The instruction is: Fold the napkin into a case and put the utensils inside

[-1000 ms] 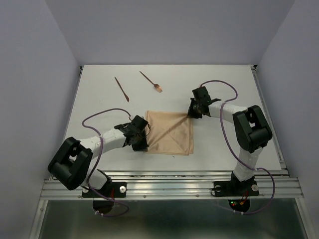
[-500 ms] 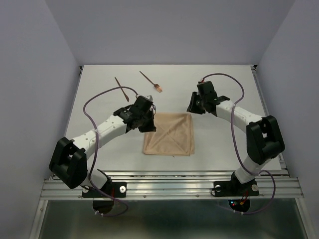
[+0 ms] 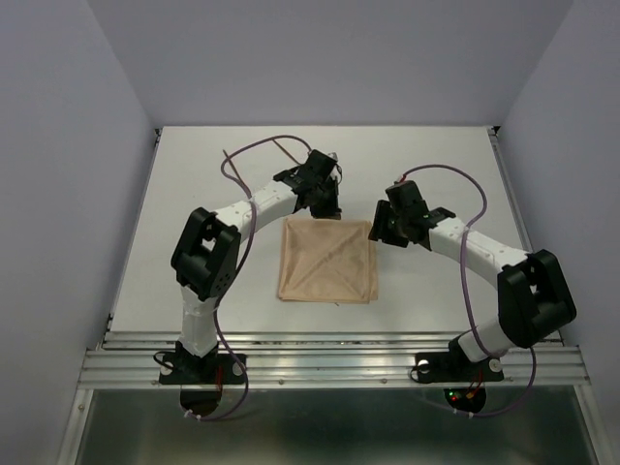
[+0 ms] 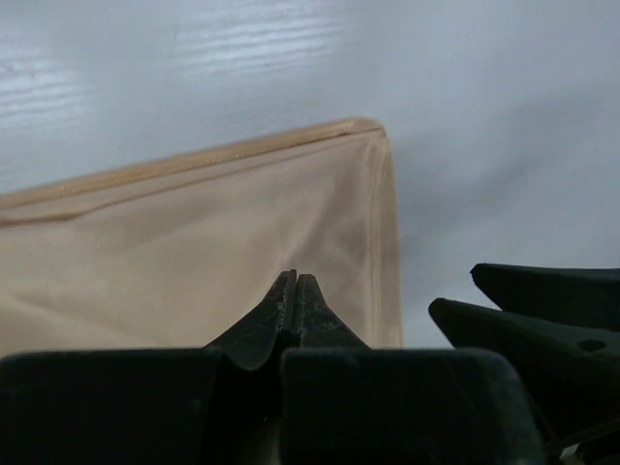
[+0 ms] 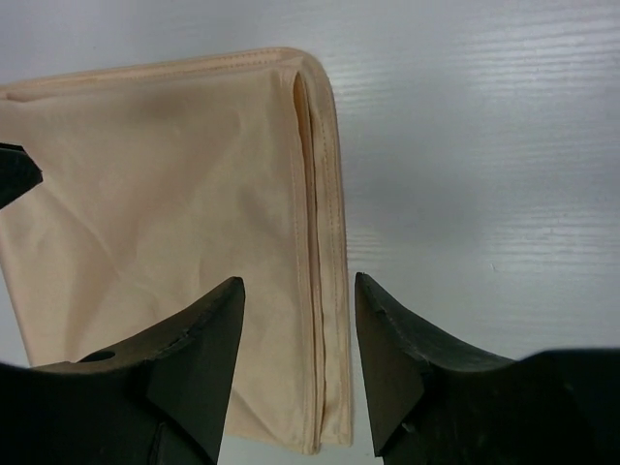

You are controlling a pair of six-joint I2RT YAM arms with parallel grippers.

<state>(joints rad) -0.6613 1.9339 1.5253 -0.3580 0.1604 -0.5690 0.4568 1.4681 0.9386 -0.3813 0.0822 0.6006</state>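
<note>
A white table fills the floor of a booth closed in by plain pale lavender walls. A ribbed metal rail runs along the table's near edge, where both arm bases are bolted.

The left arm, white with black joints, rises from the near left and bends across toward the middle of the table. The right arm curves in from the near right. A thin purple cable loops along each arm.

The napkin lies flat at the centre of the table, folded into a tan square of stacked layers with diagonal creases across its top.

The left gripper is at the far edge of the napkin. In the left wrist view its fingers are pressed together with no gap, their tips over the cloth near a corner, and no cloth is visibly pinched between them.

The right gripper is at the napkin's far right corner. In the right wrist view its fingers stand apart, one on either side of the layered right-hand edge, gripping nothing.
</note>
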